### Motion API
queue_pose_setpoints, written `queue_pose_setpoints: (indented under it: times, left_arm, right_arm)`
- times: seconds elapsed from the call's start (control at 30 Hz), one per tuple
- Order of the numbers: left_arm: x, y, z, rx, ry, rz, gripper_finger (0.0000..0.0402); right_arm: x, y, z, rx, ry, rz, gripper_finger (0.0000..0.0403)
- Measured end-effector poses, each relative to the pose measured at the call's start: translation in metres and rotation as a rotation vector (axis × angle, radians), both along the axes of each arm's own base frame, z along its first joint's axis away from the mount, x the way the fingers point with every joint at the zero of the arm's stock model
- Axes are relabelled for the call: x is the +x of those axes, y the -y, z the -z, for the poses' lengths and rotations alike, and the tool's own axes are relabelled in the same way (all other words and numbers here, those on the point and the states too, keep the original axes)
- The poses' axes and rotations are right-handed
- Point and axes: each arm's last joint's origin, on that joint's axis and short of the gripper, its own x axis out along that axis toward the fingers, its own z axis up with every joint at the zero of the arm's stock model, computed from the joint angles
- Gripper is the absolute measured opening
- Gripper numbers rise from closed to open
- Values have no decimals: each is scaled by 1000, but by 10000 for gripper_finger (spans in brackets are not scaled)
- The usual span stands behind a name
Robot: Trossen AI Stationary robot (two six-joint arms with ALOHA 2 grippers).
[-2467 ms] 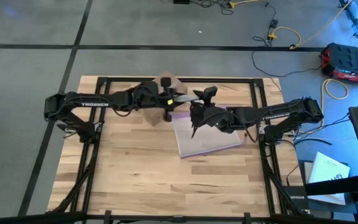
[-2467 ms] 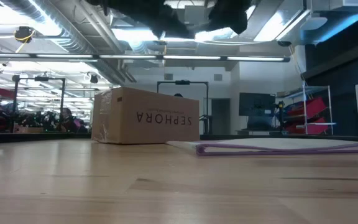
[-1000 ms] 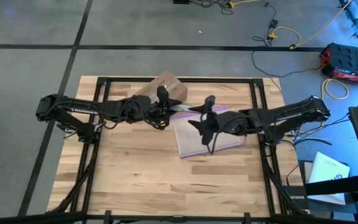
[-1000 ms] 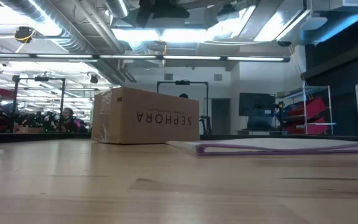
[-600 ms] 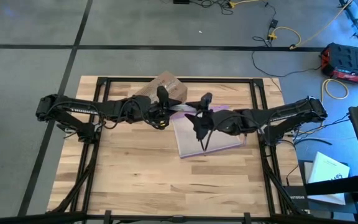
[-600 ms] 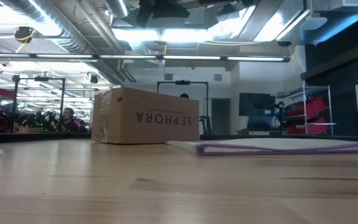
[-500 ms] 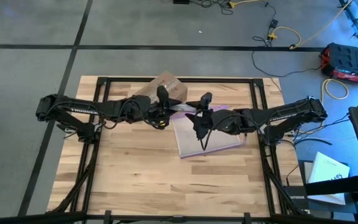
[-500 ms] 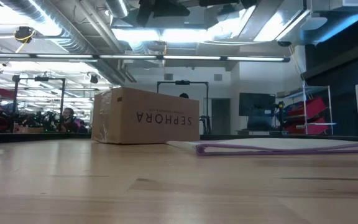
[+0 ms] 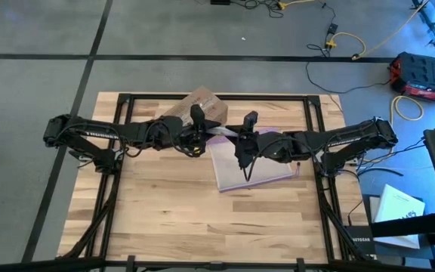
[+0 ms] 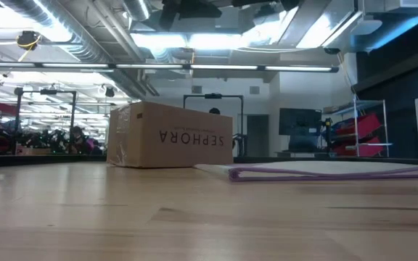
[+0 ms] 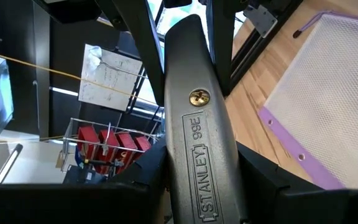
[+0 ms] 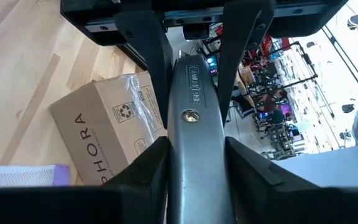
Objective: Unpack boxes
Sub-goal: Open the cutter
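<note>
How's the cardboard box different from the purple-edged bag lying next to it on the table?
The cardboard box is opaque brown and stands tall; the bag is pale with a purple edge and lies flat. The box bears black SEPHORA lettering, upside down in the low view; the bag shows no print. In the high view the box sits at the table's far edge, the bag nearer the middle. Both rest on the wooden table, and neither is gripped.

**Box at the back, bag beside it, knife between the arms**

A brown cardboard shipping box [image 9: 200,106] is sitting at the far edge of the wooden counter [image 9: 165,204]. A clear mesh bag [image 9: 259,166] is lying to its right. A grey metal utility knife [image 9: 223,132] is hanging above them, between both pincers.
</note>
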Motion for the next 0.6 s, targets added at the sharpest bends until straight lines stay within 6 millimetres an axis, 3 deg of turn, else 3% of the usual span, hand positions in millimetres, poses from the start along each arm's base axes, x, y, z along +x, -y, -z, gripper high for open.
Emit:
queue_pose_setpoints:
  times: [0.3, 0.43, 0.6]
  left_arm:
    - [0, 0, -2, 0, 20, -15, 121]
    - [1, -1, -6, -10, 68, -24, 164]
    - [1, -1, -6, -26, 76, -27, 175]
  right_arm:
    - [0, 0, -1, -6, 7, 15, 110]
    - [0, 1, -3, -2, 33, 30, 110]
    - [1, 1, -4, -14, 41, 31, 110]
